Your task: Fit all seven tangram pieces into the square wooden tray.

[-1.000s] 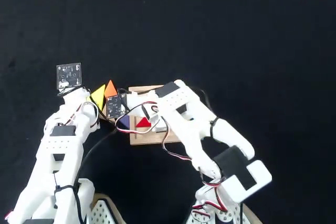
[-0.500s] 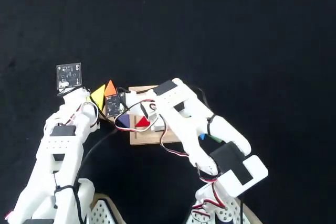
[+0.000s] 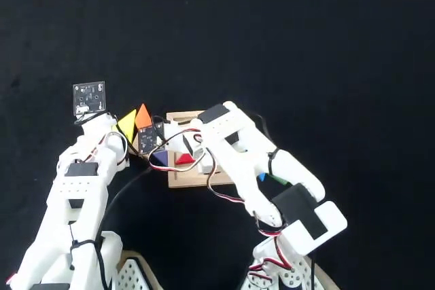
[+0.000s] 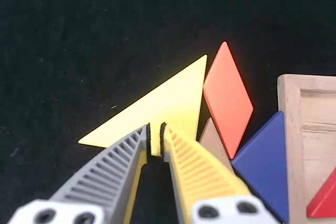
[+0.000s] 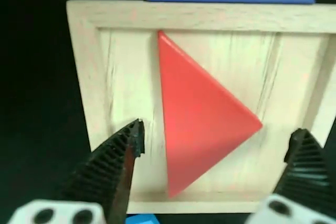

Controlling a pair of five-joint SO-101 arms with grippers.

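Inside the tray (image 5: 84,77), the red triangle (image 5: 194,114) lies flat; your right tool (image 5: 219,128) hangs over it, fingers wide apart. Just outside the tray, your left tool (image 4: 156,129) is pinched together over the yellow triangle (image 4: 168,98).

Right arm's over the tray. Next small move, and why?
Probably lower the right gripper and close on the red triangle: jaws stand open astride it, and it lies in the wooden tray with bare floor between its long edge and the wall.
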